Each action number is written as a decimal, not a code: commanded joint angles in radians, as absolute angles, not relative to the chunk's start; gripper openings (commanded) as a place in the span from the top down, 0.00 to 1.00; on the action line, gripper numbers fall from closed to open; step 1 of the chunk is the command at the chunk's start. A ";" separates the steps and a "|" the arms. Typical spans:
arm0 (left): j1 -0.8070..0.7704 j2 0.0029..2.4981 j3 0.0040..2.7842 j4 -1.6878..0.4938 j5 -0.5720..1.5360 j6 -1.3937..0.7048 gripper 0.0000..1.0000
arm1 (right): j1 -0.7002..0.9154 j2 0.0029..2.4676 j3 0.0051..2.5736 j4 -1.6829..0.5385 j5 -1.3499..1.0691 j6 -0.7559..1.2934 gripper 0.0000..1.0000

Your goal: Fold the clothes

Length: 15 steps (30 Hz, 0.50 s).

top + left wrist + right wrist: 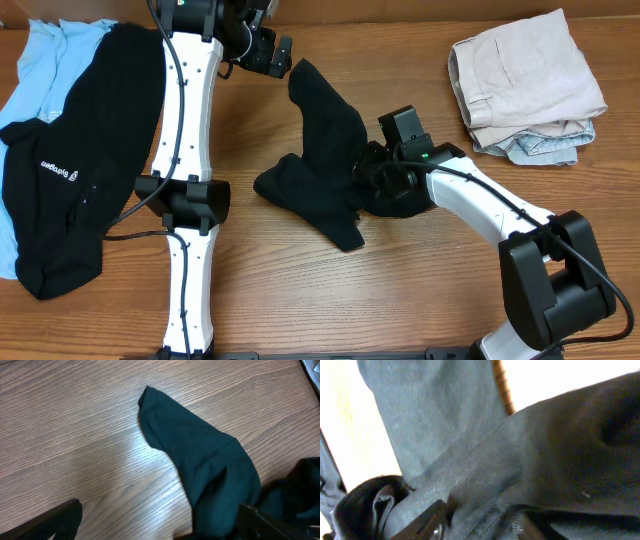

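The black T-shirt [320,150] lies crumpled in the middle of the wooden table [400,300], one narrow end reaching toward the back. My right gripper [375,175] is pushed into the shirt's right side, its fingers half buried in the cloth. In the right wrist view a thick fold of the T-shirt [545,450] fills the space between the fingers of the right gripper [475,520], which press on it. My left gripper [277,55] hovers open just left of the shirt's far tip. In the left wrist view the left gripper [159,505] holds nothing, with the T-shirt [200,450] spread below it.
A black garment with white lettering [70,170] lies on a light-blue one [45,60] at the table's left edge. A folded stack of beige and pale denim clothes [525,80] sits at the back right.
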State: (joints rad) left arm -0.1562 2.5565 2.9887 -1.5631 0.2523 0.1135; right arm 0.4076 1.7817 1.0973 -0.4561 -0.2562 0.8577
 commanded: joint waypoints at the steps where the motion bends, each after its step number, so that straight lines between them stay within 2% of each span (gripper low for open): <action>1: -0.152 2.557 2.997 -1.558 0.243 0.135 0.00 | 0.394 1.779 1.103 -0.440 -0.212 0.805 0.76; 2: -0.151 2.557 2.997 -1.555 0.244 0.135 0.00 | 0.385 1.773 1.110 -0.442 -0.211 0.785 0.83; 4: -0.149 2.557 2.997 -1.548 0.244 0.135 0.00 | 0.360 1.747 1.134 -0.459 -0.210 0.734 0.89; 10: -0.148 2.557 2.997 -1.533 0.244 0.135 0.00 | 0.251 1.616 1.256 -0.601 -0.210 0.620 0.96; 15: -0.149 2.557 2.997 -1.534 0.276 0.154 0.00 | 0.162 1.523 1.398 -0.766 -0.214 0.521 0.96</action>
